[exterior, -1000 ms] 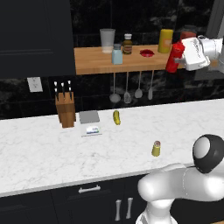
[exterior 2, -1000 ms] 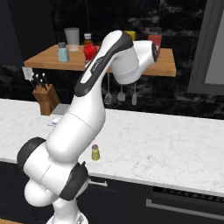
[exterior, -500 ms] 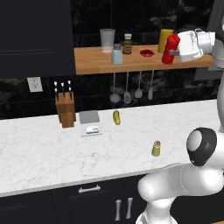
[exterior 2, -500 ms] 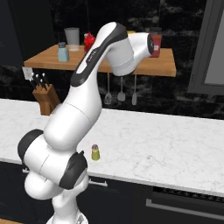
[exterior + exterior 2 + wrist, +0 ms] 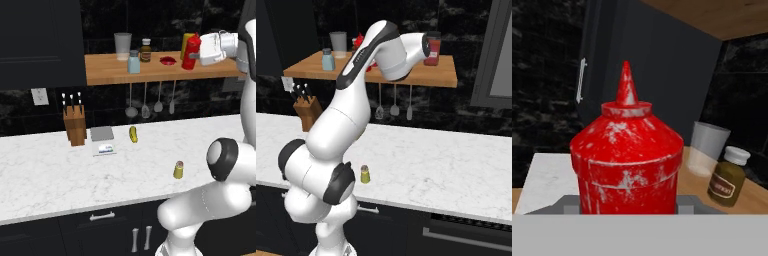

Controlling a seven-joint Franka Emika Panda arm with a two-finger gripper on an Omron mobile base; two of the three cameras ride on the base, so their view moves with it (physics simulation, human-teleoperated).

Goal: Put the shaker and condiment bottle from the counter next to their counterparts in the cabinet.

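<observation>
My gripper (image 5: 196, 52) is shut on the red condiment bottle (image 5: 191, 51), which is upright over the right part of the wooden cabinet shelf (image 5: 150, 71). The bottle is right in front of the wide yellow bottle (image 5: 186, 41). In the hand view the red bottle (image 5: 627, 160) stands close up between my jaws, and it hides the fingertips. I cannot tell whether its base touches the board. The pale blue shaker (image 5: 133, 63) stands further left on the shelf. The olive shaker (image 5: 178, 170) (image 5: 365, 174) stands on the white counter (image 5: 45, 180) near its front edge.
On the shelf are a clear cup (image 5: 122, 46), a brown jar (image 5: 145, 50) and a flat red thing (image 5: 168, 60). A red jar (image 5: 432, 47) stands at the shelf's right end. Utensils (image 5: 150, 102) hang below. A knife block (image 5: 74, 124), scale (image 5: 102, 139) and yellow banana (image 5: 133, 134) are on the counter.
My gripper has carried the red bottle up and to the left, from beside the shelf's right end to a spot over the board by the yellow bottle. The olive shaker has not moved.
</observation>
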